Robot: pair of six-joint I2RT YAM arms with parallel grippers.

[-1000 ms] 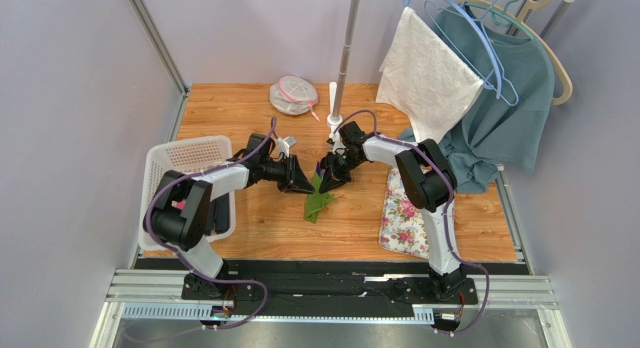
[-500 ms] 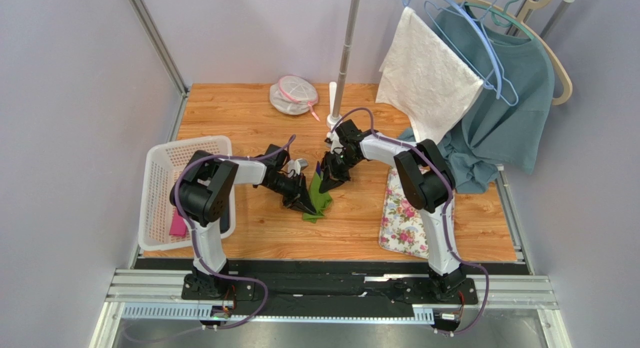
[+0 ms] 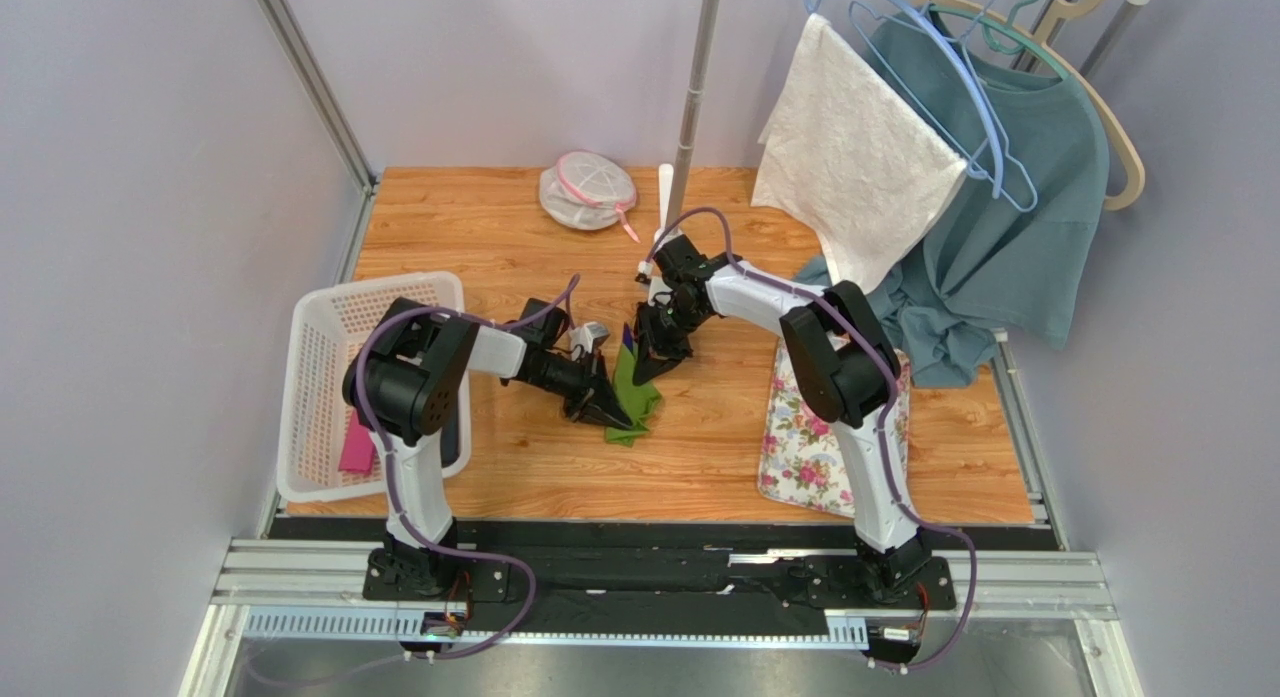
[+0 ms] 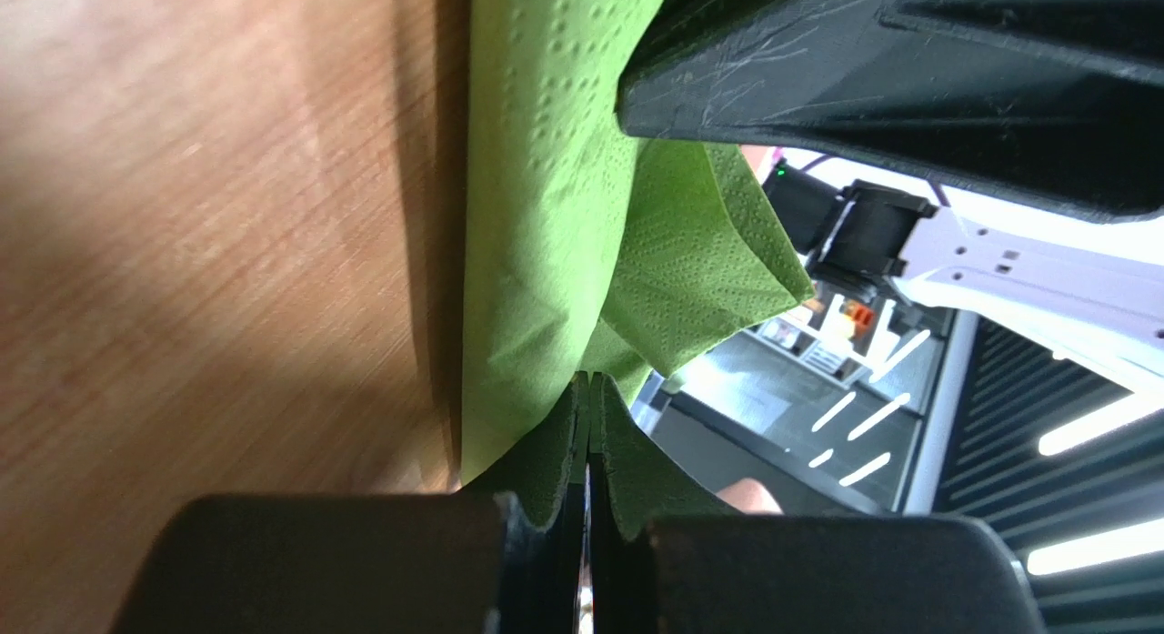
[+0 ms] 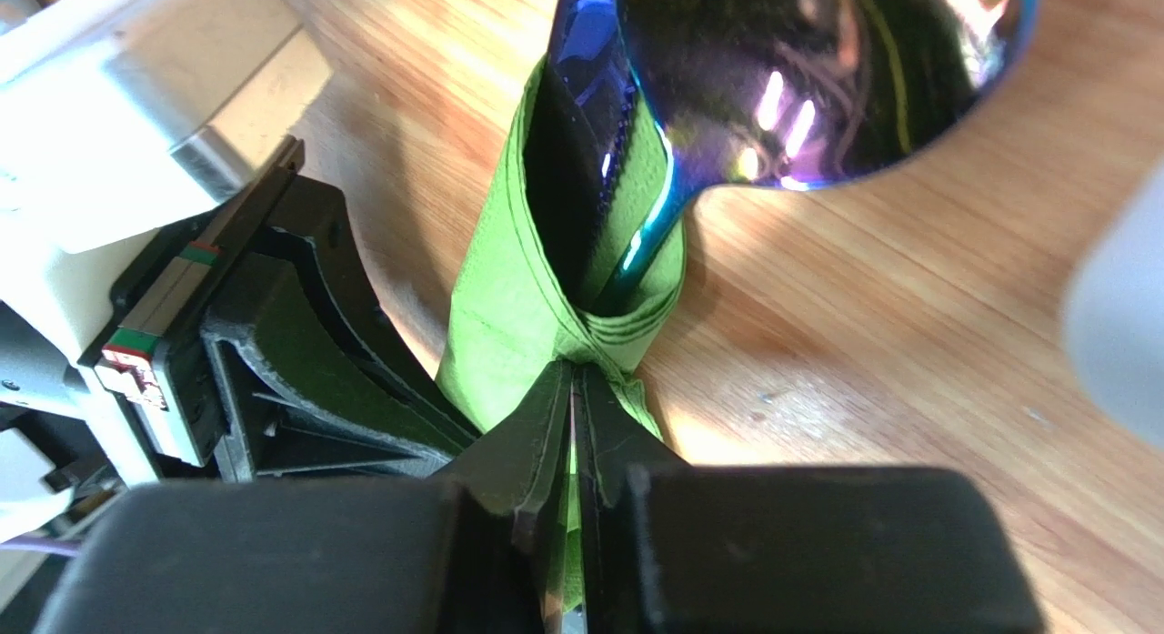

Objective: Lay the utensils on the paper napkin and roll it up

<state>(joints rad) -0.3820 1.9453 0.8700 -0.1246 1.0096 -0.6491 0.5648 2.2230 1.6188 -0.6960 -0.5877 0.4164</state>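
Observation:
The green paper napkin point(image 3: 633, 393) lies rolled and crumpled on the wooden table between my two grippers. In the right wrist view it point(image 5: 513, 307) wraps the utensils: a glossy blue-purple spoon head point(image 5: 820, 75) sticks out of its far end, and dark handles point(image 5: 601, 143) run inside the roll. My right gripper point(image 3: 649, 354) point(image 5: 575, 375) is shut on the napkin's near end, with green paper between the jaws. My left gripper point(image 3: 607, 412) point(image 4: 590, 386) is shut, its tips pinching the napkin's point(image 4: 547, 211) lower edge. One right finger point(image 4: 888, 88) shows just above.
A white basket point(image 3: 320, 352) holding a pink item point(image 3: 356, 450) stands left. A floral mat point(image 3: 809, 427) lies right. A metal pole point(image 3: 687, 112), a mesh pouch point(image 3: 586, 190), a white cloth point(image 3: 849, 150) and a teal shirt point(image 3: 1014, 202) on hangers are at the back.
My left gripper swung toward the near side and closed on the napkin's lower end. My right gripper barely moved, still holding the napkin.

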